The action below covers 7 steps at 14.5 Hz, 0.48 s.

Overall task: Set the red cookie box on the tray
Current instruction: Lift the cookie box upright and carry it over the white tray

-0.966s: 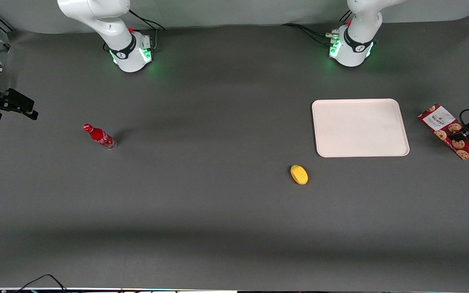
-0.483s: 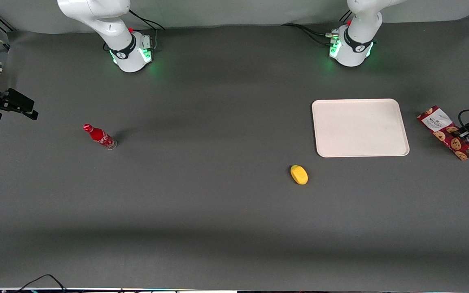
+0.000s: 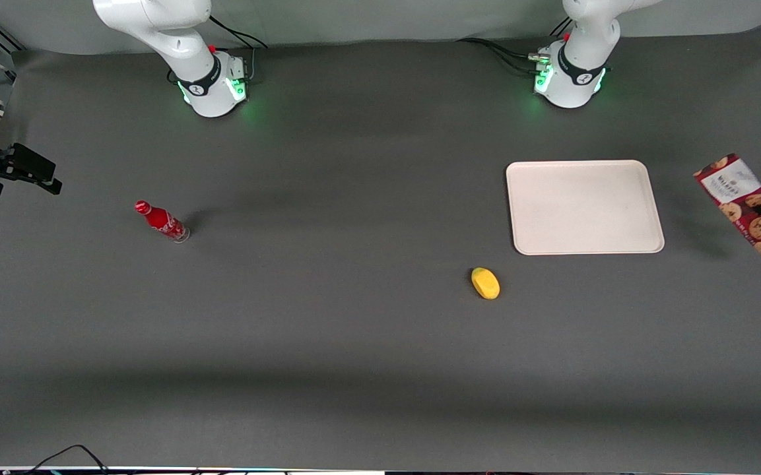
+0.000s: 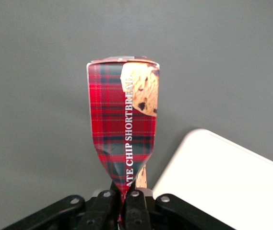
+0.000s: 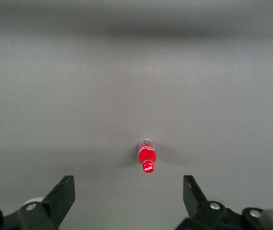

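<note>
At the working arm's end of the table, above the grey mat: left gripper [image 4: 124, 203], black fingers pressed together on the pinched lower edge of the red cookie box [image 4: 123, 127].

Item 1. Red cookie box [image 3: 748, 206]. Dark-red tartan package, cookie print, white label panel at its upper end. Held clear of the mat, its shadow lying on the cloth between it and the tray. In the front view it hangs tilted, label end toward 11 o'clock, cookie end toward 5 o'clock. Not on the tray; apart from it, at the tray's 3 o'clock.

Item 2. Tray [image 3: 585, 206]. Cream-white, rectangular, rounded corners, low rim; flat on the mat, nothing on it. One rounded corner shows in the left wrist view [image 4: 222, 182], below and beside the held box.

Item 3. Yellow oval object [image 3: 485, 283]. On the mat, near the tray at its 7 o'clock, nearer the front camera.

Item 4. Small red bottle [image 3: 161, 221]. Toward the parked arm's end, well apart from all the above.
</note>
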Tool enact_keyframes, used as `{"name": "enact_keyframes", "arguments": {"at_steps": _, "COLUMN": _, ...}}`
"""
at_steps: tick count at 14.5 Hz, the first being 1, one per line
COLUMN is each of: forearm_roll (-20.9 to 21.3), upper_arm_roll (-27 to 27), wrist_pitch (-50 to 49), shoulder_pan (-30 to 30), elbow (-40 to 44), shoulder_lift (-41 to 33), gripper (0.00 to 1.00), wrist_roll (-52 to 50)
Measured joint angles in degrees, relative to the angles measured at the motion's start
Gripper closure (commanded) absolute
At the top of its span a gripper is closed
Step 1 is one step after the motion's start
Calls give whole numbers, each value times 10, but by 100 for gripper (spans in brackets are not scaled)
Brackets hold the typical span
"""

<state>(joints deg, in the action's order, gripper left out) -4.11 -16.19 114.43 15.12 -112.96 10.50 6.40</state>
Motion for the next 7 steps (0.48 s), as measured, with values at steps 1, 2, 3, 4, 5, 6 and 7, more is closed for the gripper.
{"name": "enact_keyframes", "arguments": {"at_steps": 1, "forearm_roll": 17, "upper_arm_roll": 12, "wrist_pitch": -29, "shoulder_pan": -1, "elbow": 11, "shoulder_lift": -22, "gripper": 100, "wrist_roll": -7}}
{"name": "enact_keyframes", "arguments": {"at_steps": 2, "forearm_roll": 34, "upper_arm_roll": 27, "wrist_pitch": -51, "shoulder_pan": -3, "elbow": 18, "shoulder_lift": -42, "gripper": 100, "wrist_roll": -12}}
{"name": "enact_keyframes", "arguments": {"at_steps": 3, "forearm_roll": 46, "upper_arm_roll": 42, "wrist_pitch": -70, "shoulder_pan": -6, "elbow": 21, "shoulder_lift": -61, "gripper": 100, "wrist_roll": -17}}
{"name": "enact_keyframes", "arguments": {"at_steps": 4, "forearm_roll": 54, "upper_arm_roll": 60, "wrist_pitch": -87, "shoulder_pan": -8, "elbow": 23, "shoulder_lift": -80, "gripper": 100, "wrist_roll": -20}}
{"name": "enact_keyframes", "arguments": {"at_steps": 5, "forearm_roll": 58, "upper_arm_roll": 76, "wrist_pitch": -104, "shoulder_pan": -10, "elbow": 23, "shoulder_lift": -98, "gripper": 100, "wrist_roll": -23}}
{"name": "enact_keyframes", "arguments": {"at_steps": 6, "forearm_roll": 61, "upper_arm_roll": 89, "wrist_pitch": -119, "shoulder_pan": -11, "elbow": 20, "shoulder_lift": -115, "gripper": 100, "wrist_roll": -24}}
{"name": "enact_keyframes", "arguments": {"at_steps": 7, "forearm_roll": 68, "upper_arm_roll": 103, "wrist_pitch": -130, "shoulder_pan": -12, "elbow": 12, "shoulder_lift": -133, "gripper": 100, "wrist_roll": -25}}
